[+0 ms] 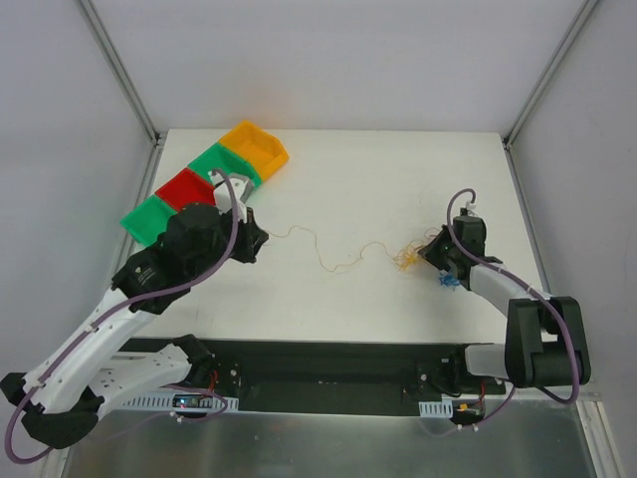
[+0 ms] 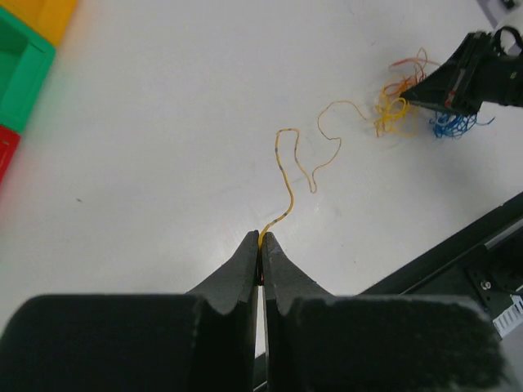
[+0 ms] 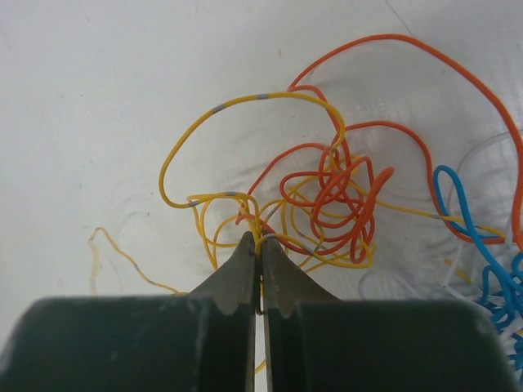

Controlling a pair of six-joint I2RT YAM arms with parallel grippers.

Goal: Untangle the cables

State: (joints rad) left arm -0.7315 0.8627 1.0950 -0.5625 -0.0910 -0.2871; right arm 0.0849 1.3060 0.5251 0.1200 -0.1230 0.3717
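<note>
Left wrist view: the left end effector (image 2: 261, 238) has its jaws pressed together on the tip of one yellow strand (image 2: 286, 184). From the fingertips the strand wanders off across the white table (image 2: 163, 139) in slack bends, not taut, toward the cables (image 2: 392, 110) on the far side of this view.

Right wrist view: the right end effector (image 3: 258, 241) is also closed, pinching thin yellow loops at the near edge of the clump. Just beyond its tips the orange wires (image 3: 327, 192) are knotted tightly together with more yellow threaded through them. The blue wires (image 3: 490, 286) sit to the right as a separate small snarl, crossed by an orange loop.

Top view: the arms are well apart, the left one at the left side of the table and the right one near the right edge, with the clump at the right tips. The single strand lies between them.

Judgement on progress: early. One yellow strand is mostly free along its length, but its far end appears to run into the clump. I cannot tell whether it is fully clear. The orange knot, the remaining yellow and the blue snarl are not yet separated.

Far left, a row of coloured bins (image 1: 179, 189) lies along the table edge. No wires can be seen in them.
</note>
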